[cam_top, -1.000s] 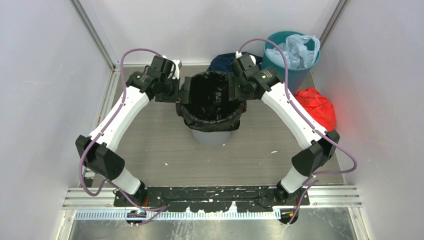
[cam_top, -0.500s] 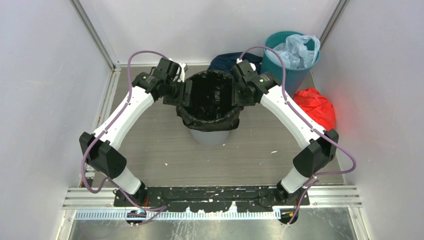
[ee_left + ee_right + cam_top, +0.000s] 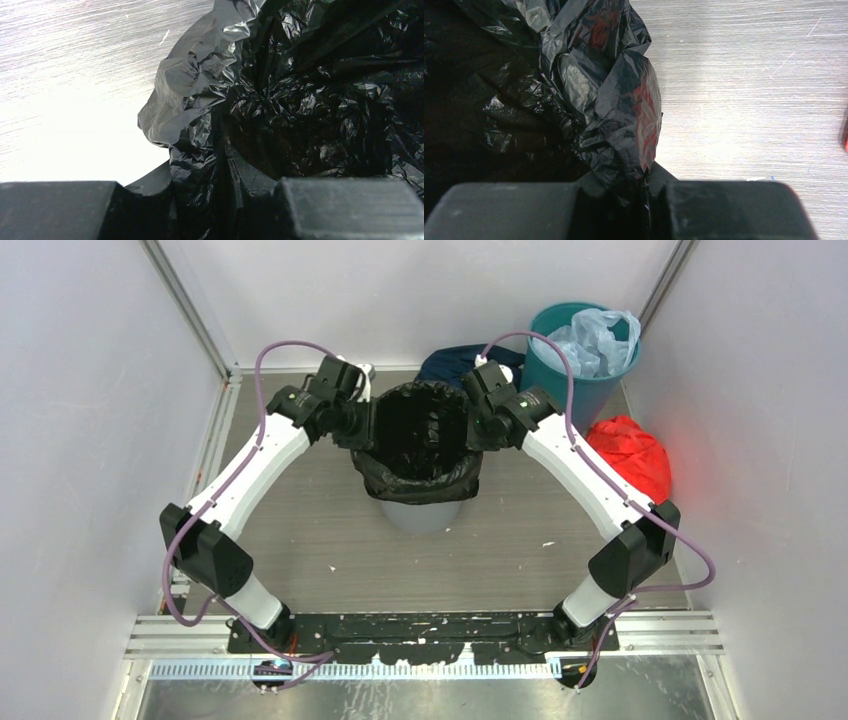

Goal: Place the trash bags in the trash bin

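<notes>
A teal-green round bin (image 3: 590, 395) stands in the far right corner of the grey table (image 3: 330, 530), a pale blue translucent bag (image 3: 592, 343) bunched in its mouth, a red cloth bundle (image 3: 630, 455) just nearer (by the right wall), dark blue fabric (image 3: 445, 364) at the back.

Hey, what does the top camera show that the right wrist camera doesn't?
Only the top view: the light grey trash bin, the left gripper at its rim, and the teal bin holding a pale blue bag. Only the right wrist view: the close-up pinch, with the right gripper shut on a fold of the black trash bag, and a reddish reflection on the plastic. Both: that bag and the grey wood-grain floor.
</notes>
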